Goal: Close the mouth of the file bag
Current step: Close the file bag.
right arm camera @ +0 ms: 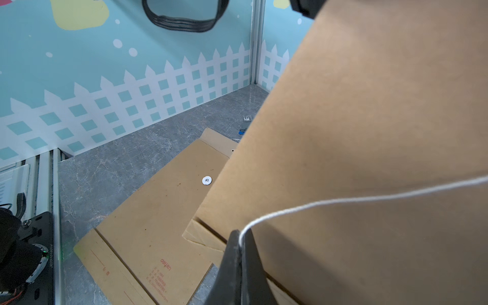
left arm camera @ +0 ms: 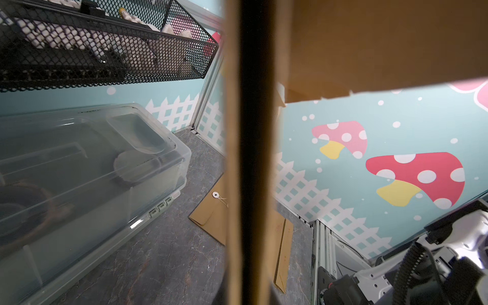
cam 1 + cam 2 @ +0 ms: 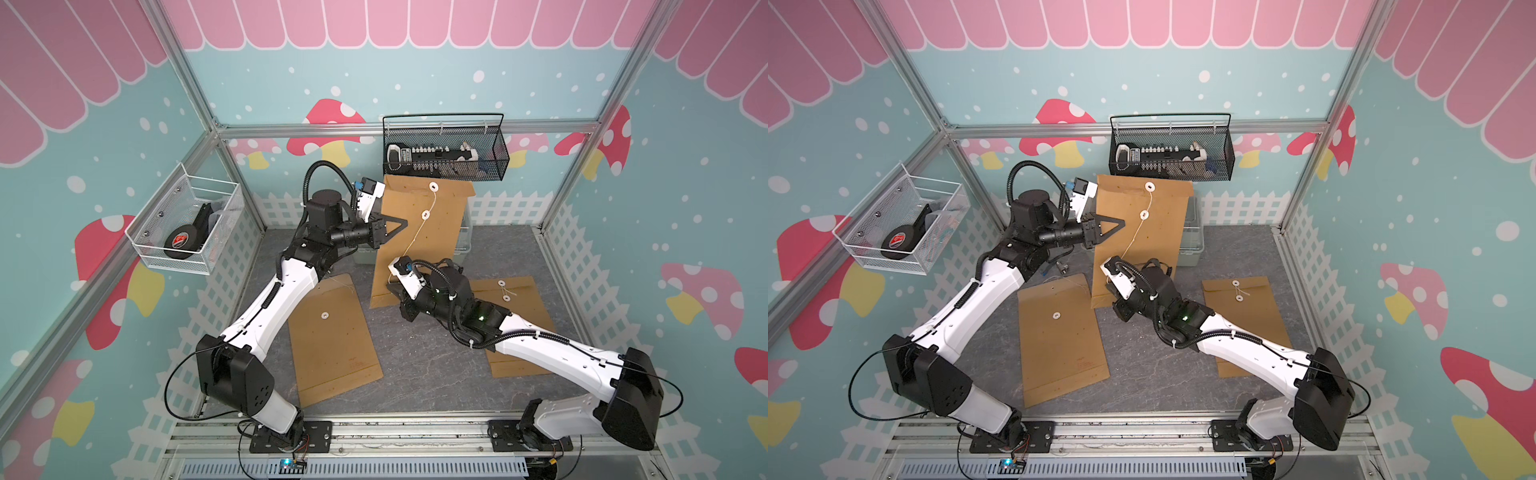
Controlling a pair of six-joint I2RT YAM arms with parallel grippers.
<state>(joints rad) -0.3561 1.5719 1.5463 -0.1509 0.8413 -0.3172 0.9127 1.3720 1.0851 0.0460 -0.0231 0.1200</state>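
A brown paper file bag (image 3: 419, 241) (image 3: 1154, 245) is held upright in the air above the middle of the table. My left gripper (image 3: 404, 224) (image 3: 1122, 223) is shut on its left edge, about halfway up. In the left wrist view that edge (image 2: 253, 158) fills the centre and the flap (image 2: 369, 39) juts out over the bag's face. A white string (image 3: 415, 237) (image 1: 343, 199) runs from the flap's white disc (image 3: 434, 186) past the lower disc (image 3: 425, 214) down to my right gripper (image 3: 390, 286) (image 1: 241, 235). That gripper is shut on the string's end, low in front of the bag (image 1: 369, 118).
Two more file bags lie flat, one at the front left (image 3: 332, 340) (image 1: 158, 211) and one under my right arm (image 3: 519, 328). A clear plastic box (image 2: 92, 171) stands behind the upright bag. A black mesh basket (image 3: 444, 149) hangs on the back wall, a white wire basket (image 3: 187, 224) on the left wall.
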